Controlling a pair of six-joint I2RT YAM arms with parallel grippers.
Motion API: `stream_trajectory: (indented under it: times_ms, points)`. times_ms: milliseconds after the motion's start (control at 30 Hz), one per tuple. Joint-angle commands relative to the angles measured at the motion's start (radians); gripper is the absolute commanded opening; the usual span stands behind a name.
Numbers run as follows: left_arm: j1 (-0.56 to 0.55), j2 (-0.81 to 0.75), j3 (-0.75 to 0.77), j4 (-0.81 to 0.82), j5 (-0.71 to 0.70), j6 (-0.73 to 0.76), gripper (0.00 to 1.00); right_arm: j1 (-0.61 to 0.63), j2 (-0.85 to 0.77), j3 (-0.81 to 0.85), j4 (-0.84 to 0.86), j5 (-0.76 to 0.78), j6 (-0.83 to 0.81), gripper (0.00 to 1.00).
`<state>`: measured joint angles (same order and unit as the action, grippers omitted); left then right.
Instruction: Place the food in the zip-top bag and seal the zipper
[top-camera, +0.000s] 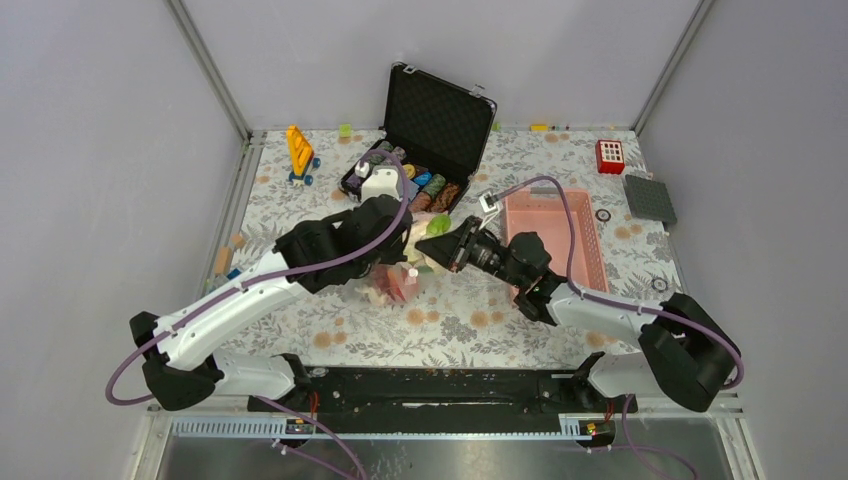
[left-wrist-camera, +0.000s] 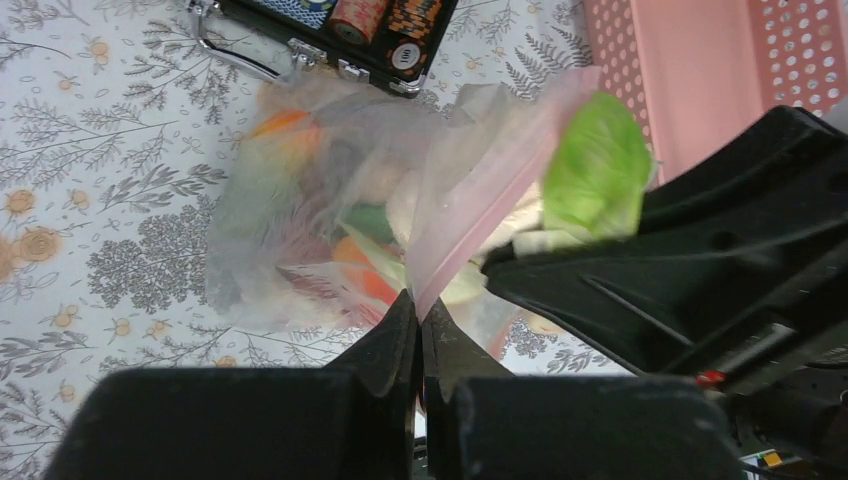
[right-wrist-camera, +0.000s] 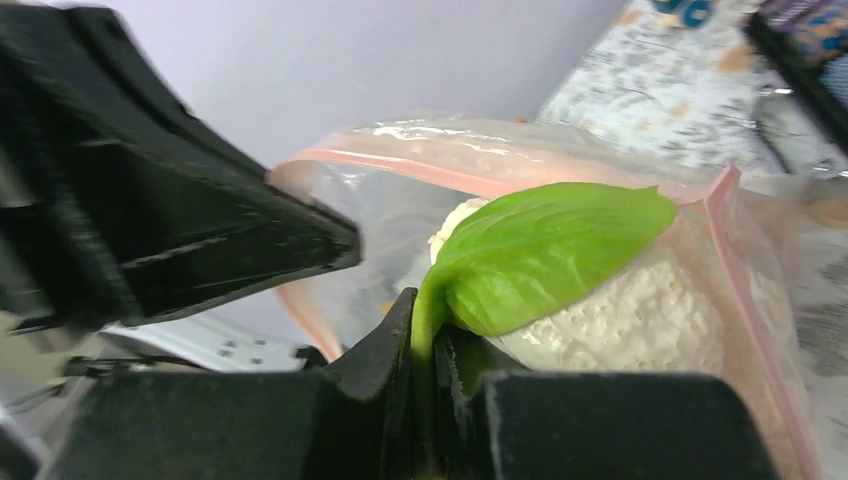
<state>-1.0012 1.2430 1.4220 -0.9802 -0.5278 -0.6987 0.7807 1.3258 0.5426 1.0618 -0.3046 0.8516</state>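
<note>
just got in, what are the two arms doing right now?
The left gripper is shut on the pale-pink zipper strip of the clear floppy plastic bag, holding its mouth up. The right gripper pinches a white toy vegetable by its green leaf at that mouth. Other toy foods lie inside; zipper unsealed.

Floral-print tablecloth covers the whole table in front of me. Far centre: black hard-shell carry case, lid standing open, rows of striped poker chips in its tray. To my right of it, close by: pink perforated rectangular plastic basket. Back left: yellow toy on blue wheels. Back right: small red block with white squares, grey studded plate, small black ring between plate and basket.
</note>
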Motion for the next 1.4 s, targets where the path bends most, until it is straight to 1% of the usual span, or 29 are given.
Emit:
stream_trajectory:
  times_ms: [0,67,167,300,333,367,467,533,567,733,833,1000,1067,1133,1367]
  points:
    - [-0.006,-0.033,0.035,0.070,0.027,0.015,0.00,0.053,-0.076,0.135,-0.413,0.144,-0.272,0.00]
    - [-0.005,-0.026,0.041,0.086,0.049,0.032,0.00,0.089,-0.070,0.187,-0.501,0.149,-0.337,0.00]
    - [-0.005,-0.020,0.045,0.117,0.098,0.058,0.00,0.114,-0.036,0.274,-0.634,0.143,-0.346,0.00]
    - [-0.005,-0.024,0.041,0.139,0.127,0.073,0.00,0.157,0.020,0.417,-0.865,0.240,-0.373,0.01]
    - [-0.005,-0.027,0.037,0.140,0.124,0.073,0.00,0.163,0.029,0.433,-0.903,0.249,-0.374,0.09]
    - [-0.005,-0.030,0.033,0.139,0.121,0.073,0.00,0.164,0.034,0.455,-0.935,0.256,-0.369,0.22]
    - [-0.005,-0.040,0.018,0.145,0.110,0.072,0.00,0.164,0.027,0.487,-1.004,0.282,-0.363,0.57]
    - [-0.006,-0.046,0.010,0.147,0.095,0.070,0.00,0.164,0.003,0.495,-1.017,0.279,-0.380,0.75]
    - [-0.005,-0.049,0.006,0.146,0.084,0.071,0.00,0.164,-0.011,0.501,-1.026,0.273,-0.387,0.79]
    - [0.014,-0.062,-0.020,0.146,0.074,0.074,0.00,0.163,-0.087,0.561,-1.113,0.208,-0.456,0.87]
    - [0.029,-0.072,-0.036,0.156,0.085,0.078,0.00,0.163,-0.139,0.584,-1.142,0.198,-0.500,0.91]
    - [0.047,-0.101,-0.066,0.180,0.108,0.096,0.00,0.157,-0.219,0.581,-1.207,0.320,-0.567,0.93]
    - [0.051,-0.104,-0.071,0.189,0.116,0.106,0.00,0.154,-0.227,0.570,-1.237,0.376,-0.614,0.93]
    - [0.054,-0.107,-0.079,0.205,0.131,0.121,0.00,0.151,-0.226,0.550,-1.253,0.418,-0.626,0.92]
    - [0.058,-0.129,-0.109,0.245,0.162,0.163,0.00,0.146,-0.164,0.544,-1.327,0.442,-0.604,0.82]
